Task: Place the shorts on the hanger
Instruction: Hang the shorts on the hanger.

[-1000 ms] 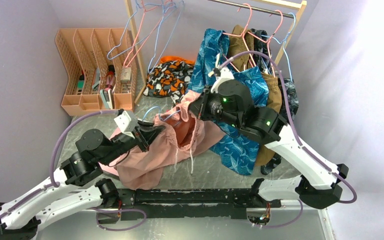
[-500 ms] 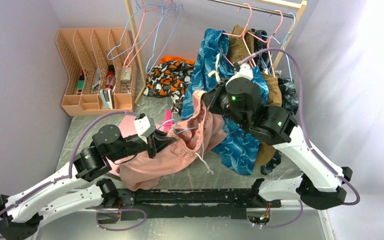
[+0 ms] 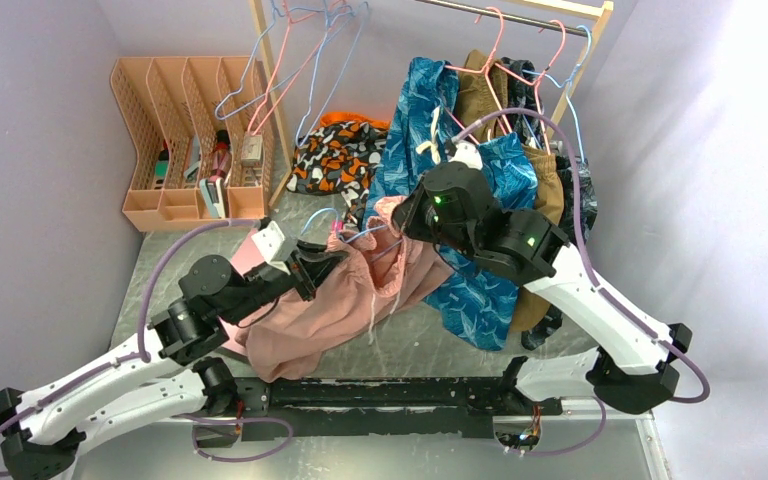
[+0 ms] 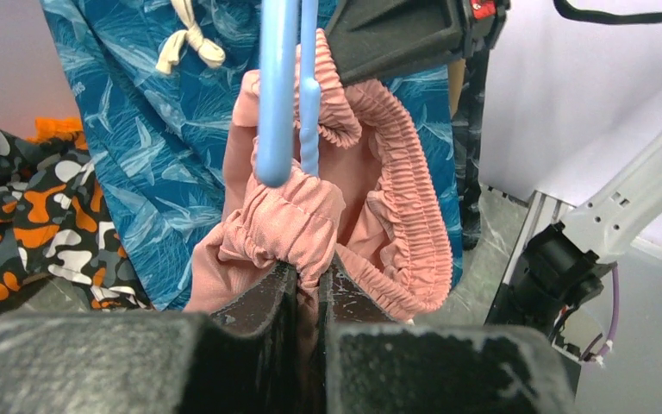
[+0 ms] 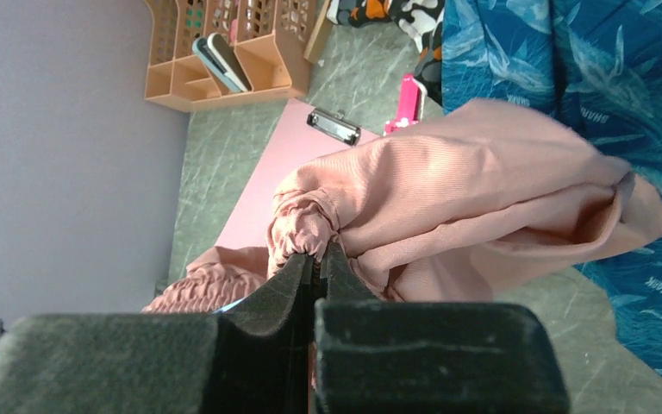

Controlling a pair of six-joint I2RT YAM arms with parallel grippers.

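Tabletop (image 3: 420,345) — one shorts (image 3: 310,320), one hanger (image 4: 277,86); left gripper (image 4: 315,272), right gripper (image 5: 319,254), both on waistband (image 4: 414,216)

Two white-and-black arms bolted to a black rail (image 3: 390,392).
Left arm (image 3: 90,385) and right arm (image 3: 600,310): white shells, black joint housings, looping purple cables (image 3: 150,293), green lights (image 3: 438,200). The left gripper (image 4: 310,276) has grainy matte-black fingers (image 4: 254,319).

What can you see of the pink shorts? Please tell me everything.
The shorts are dusty-pink soft fabric with a gathered elastic waistband and a white drawstring. They are crumpled, partly lifted, the legs lying on the table. The left gripper and right gripper each pinch the waistband, holding it open; the light-blue hanger sits at its rim.
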